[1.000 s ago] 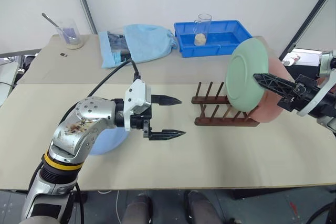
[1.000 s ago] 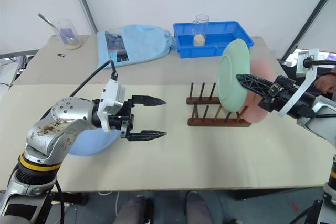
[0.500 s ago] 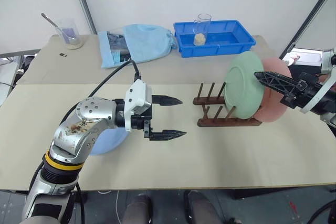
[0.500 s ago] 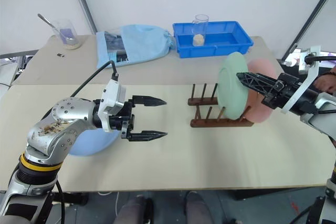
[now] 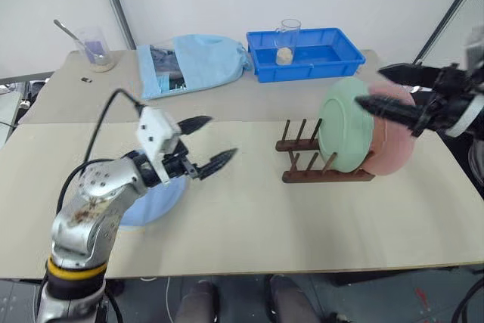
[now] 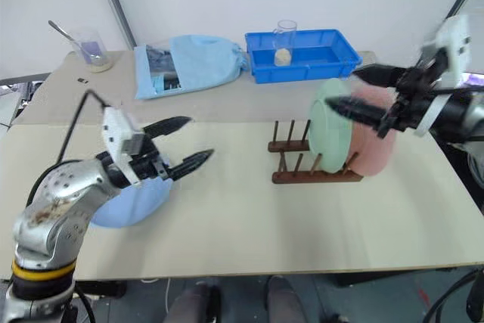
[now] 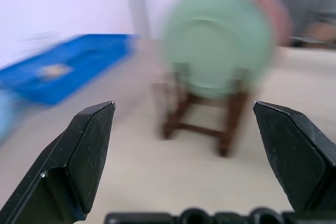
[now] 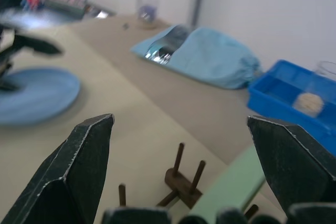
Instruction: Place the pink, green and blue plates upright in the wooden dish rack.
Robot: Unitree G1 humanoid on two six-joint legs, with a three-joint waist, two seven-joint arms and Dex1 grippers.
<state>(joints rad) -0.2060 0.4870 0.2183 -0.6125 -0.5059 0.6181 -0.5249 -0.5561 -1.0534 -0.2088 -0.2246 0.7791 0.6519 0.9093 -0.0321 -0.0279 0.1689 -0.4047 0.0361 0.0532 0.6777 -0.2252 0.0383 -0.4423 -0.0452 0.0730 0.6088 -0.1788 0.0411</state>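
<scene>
The green plate (image 5: 344,122) stands upright in the wooden dish rack (image 5: 302,163), close against the pink plate (image 5: 395,145) in the slot behind it. My right gripper (image 5: 370,87) hovers open just above the green plate's top rim, holding nothing. At the table's left, the blue plate (image 5: 155,202) lies flat, partly hidden under my left arm. My left gripper (image 5: 215,141) is open and empty above the blue plate's right edge, pointing toward the rack. The left wrist view shows the green plate (image 7: 218,40) in the rack (image 7: 199,114); the right wrist view shows the blue plate (image 8: 31,90).
A deep blue tray (image 5: 306,54) holding a glass cup (image 5: 285,41) sits at the back of the table. A light blue cloth (image 5: 200,62) lies to its left, and a beaker with a spoon (image 5: 92,47) stands at the far left corner. Several front rack pegs (image 5: 291,141) are free.
My right gripper opened, let go of the green plate and rose off it; the plate now rests in the rack. My left gripper swung left and turned, still open.
</scene>
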